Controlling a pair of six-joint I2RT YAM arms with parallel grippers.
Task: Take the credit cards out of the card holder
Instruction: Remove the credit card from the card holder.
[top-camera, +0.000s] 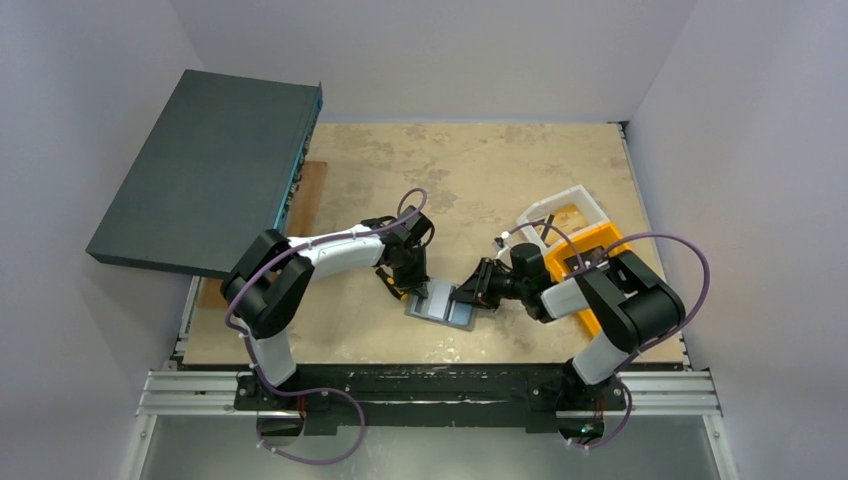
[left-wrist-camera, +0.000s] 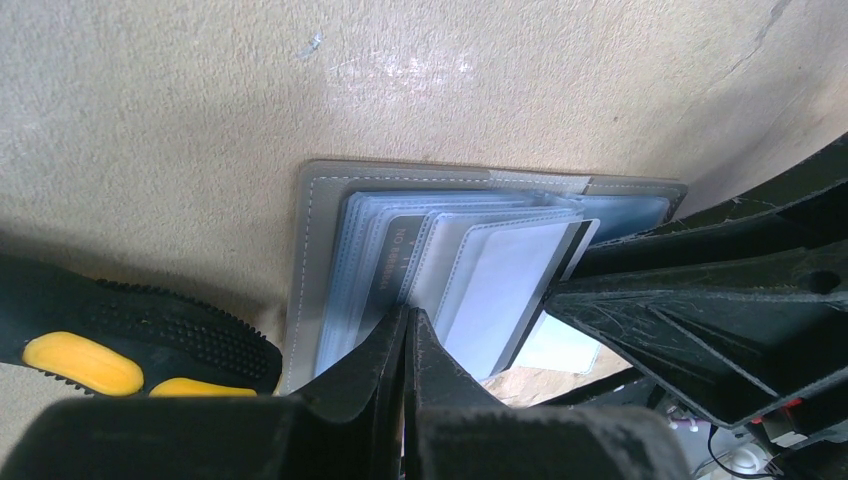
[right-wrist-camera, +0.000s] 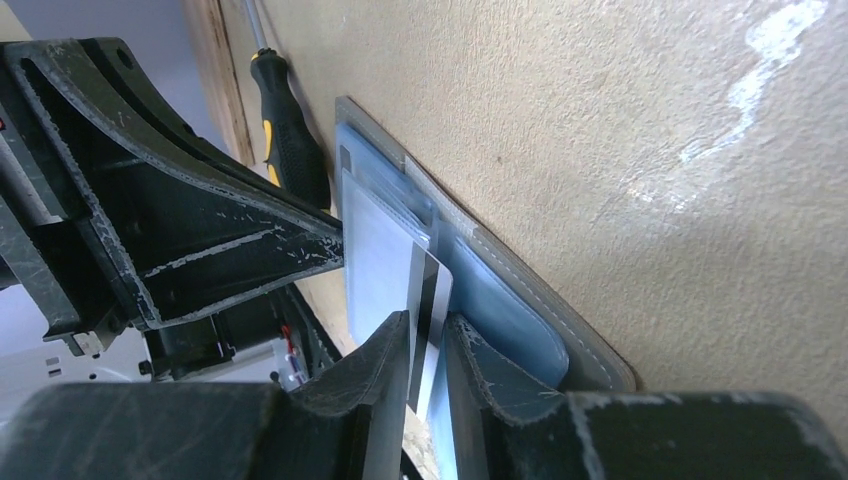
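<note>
The grey card holder lies open on the table between both arms, its clear sleeves fanned out. My left gripper is shut, its tips resting on the sleeves near the holder's left half. From the right, my right gripper stands slightly open astride a white credit card with a black stripe. The card sticks out of the pale blue inside, and a small gap shows beside it. In the left wrist view the same card juts toward the right gripper's fingers.
A black and yellow screwdriver lies just off the holder's left edge, beside my left gripper. An orange bin and a clear tray sit behind my right gripper. A large dark box overhangs the table's left back corner.
</note>
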